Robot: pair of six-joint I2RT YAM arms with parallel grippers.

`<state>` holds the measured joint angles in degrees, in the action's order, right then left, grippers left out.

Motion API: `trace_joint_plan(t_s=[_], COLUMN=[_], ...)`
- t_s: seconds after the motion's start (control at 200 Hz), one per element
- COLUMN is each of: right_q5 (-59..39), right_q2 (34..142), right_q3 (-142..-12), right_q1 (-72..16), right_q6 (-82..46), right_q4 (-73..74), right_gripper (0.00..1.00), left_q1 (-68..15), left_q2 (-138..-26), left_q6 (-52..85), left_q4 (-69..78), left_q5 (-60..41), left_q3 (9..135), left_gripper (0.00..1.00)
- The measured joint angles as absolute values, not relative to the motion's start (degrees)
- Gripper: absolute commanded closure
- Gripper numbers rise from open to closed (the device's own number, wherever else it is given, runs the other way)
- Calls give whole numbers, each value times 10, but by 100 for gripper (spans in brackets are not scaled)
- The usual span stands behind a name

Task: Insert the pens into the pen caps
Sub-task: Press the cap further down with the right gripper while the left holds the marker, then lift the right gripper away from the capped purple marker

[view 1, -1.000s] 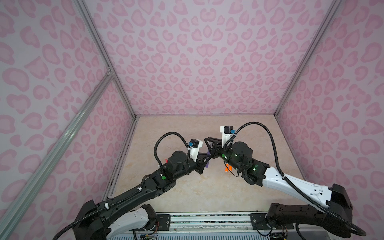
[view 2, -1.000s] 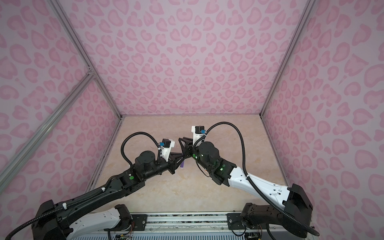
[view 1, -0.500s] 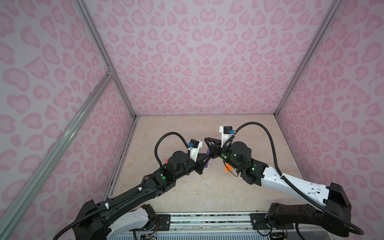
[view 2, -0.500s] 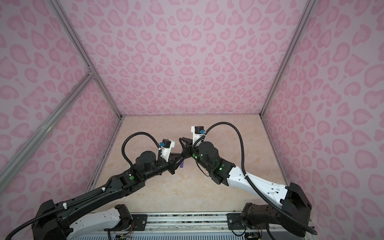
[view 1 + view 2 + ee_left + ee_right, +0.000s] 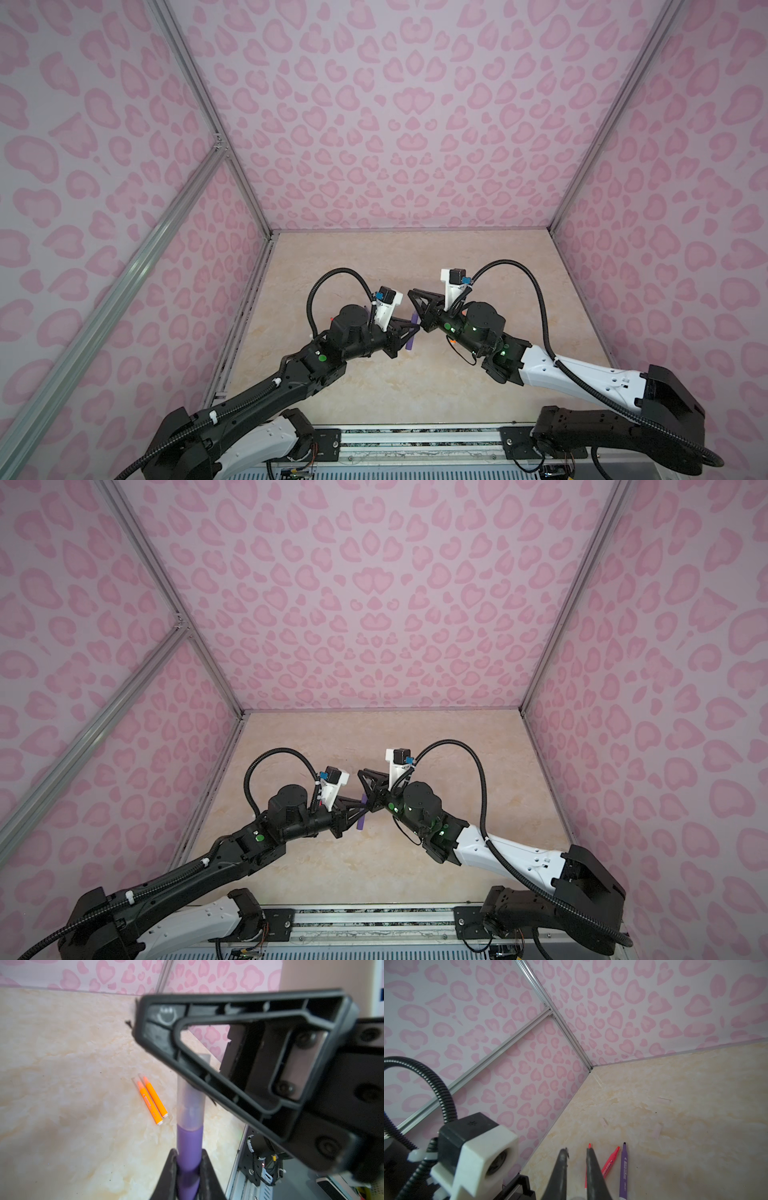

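Where the two arms meet above the middle of the table, the left gripper (image 5: 189, 1152) is clamped on the barrel of a purple pen (image 5: 189, 1136), which lies crosswise to its fingers. A clear pen cap (image 5: 191, 1101) already covers the pen's tip, its rim meeting the purple barrel. The right gripper (image 5: 417, 309) is closed and pinches that cap toward its closed end, so far as the left wrist view shows. Pen and cap thus share one long axis, running in both top views from the near side toward the far side; whether it also rises cannot be told. The cap lies beyond the left gripper along this axis, with the right arm on it, so any seating push would probably run along that line. On the beige marbled tabletop (image 5: 415, 257), two orange pens (image 5: 155, 1097) lie side by side to the right, beneath the right arm. Two pink-red pens (image 5: 610, 1162), a second purple pen (image 5: 624, 1169) and a faint loose cap (image 5: 656, 1132) lie to the left. Pink heart-printed walls (image 5: 415, 124) on aluminium posts (image 5: 218, 143) enclose the table on three sides.
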<state>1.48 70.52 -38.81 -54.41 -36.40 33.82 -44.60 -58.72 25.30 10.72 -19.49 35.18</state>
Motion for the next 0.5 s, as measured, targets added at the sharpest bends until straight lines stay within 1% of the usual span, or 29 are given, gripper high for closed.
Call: trace_joint_plan(t_s=[0.12, 0.4, 0.5], right_q5=[19, 20, 40], right_q2=[698, 686, 669], right_q3=[-353, -286, -255], right_q1=[-559, -580, -594], right_q6=[-359, -363, -375], right_q4=[390, 490, 504], right_gripper=[100, 100, 100], left_q1=[-444, -443, -443], left_q2=[-587, -579, -574], left_q6=[256, 255, 250], left_q4=[103, 92, 73], left_q5=[-230, -278, -291], left_q3=[349, 342, 341], left_gripper=[96, 96, 96])
